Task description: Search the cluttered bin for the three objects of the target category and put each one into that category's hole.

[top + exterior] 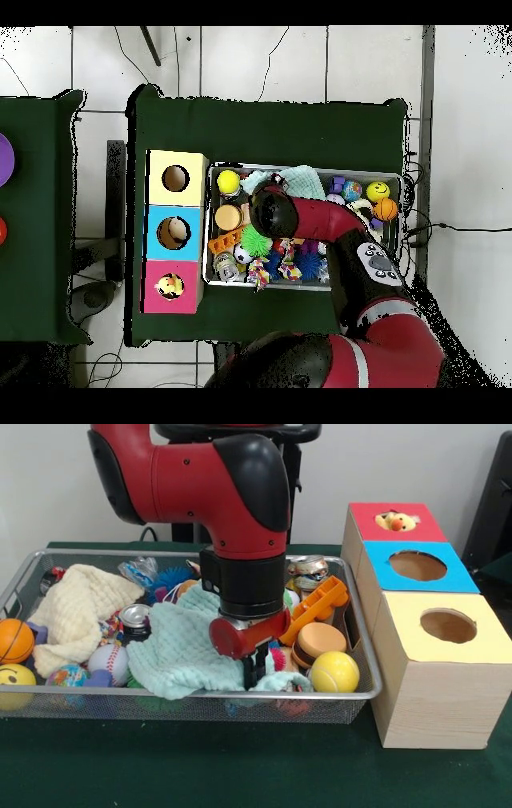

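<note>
The tool (256, 669) is down inside the wire bin (362, 664), tips pressed into the mint-green cloth (180, 648) near the bin's front rim; the fingers look nearly closed w/ cloth bunched round them, but whether they actually grip it can't be told. Yellow tennis ball (334, 671) sits in the bin's front corner next to the boxes, toy burger (317, 643) touching it just behind, orange toy (320, 605) further back. Cream cloth (76, 612) covers the bin's opposite end, w/ a basketball (14, 640) and smiley ball (14, 680) at that end wall. Beside the bin: yellow box (436, 664), blue box (376, 572), red box (364, 518), each w/ a hole on top; a plush toy (398, 522) sits in the red one's hole.
</note>
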Motion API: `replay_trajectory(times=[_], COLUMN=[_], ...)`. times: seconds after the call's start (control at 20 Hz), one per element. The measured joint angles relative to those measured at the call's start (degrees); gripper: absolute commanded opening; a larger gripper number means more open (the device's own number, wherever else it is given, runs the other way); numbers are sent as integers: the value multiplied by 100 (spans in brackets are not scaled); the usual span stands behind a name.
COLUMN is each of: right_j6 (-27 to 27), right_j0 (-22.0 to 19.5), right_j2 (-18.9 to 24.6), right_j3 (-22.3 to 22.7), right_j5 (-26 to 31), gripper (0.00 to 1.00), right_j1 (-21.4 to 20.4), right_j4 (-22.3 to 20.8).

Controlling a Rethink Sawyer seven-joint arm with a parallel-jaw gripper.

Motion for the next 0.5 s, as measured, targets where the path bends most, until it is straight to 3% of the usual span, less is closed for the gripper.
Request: replay_trajectory(times=[0.5], right_j6=[0], right_j0=[75], right_j2=[-127], right_j3=[41], right_j5=[4], gripper=[0], right_j1=[-154], right_j4=[-1])
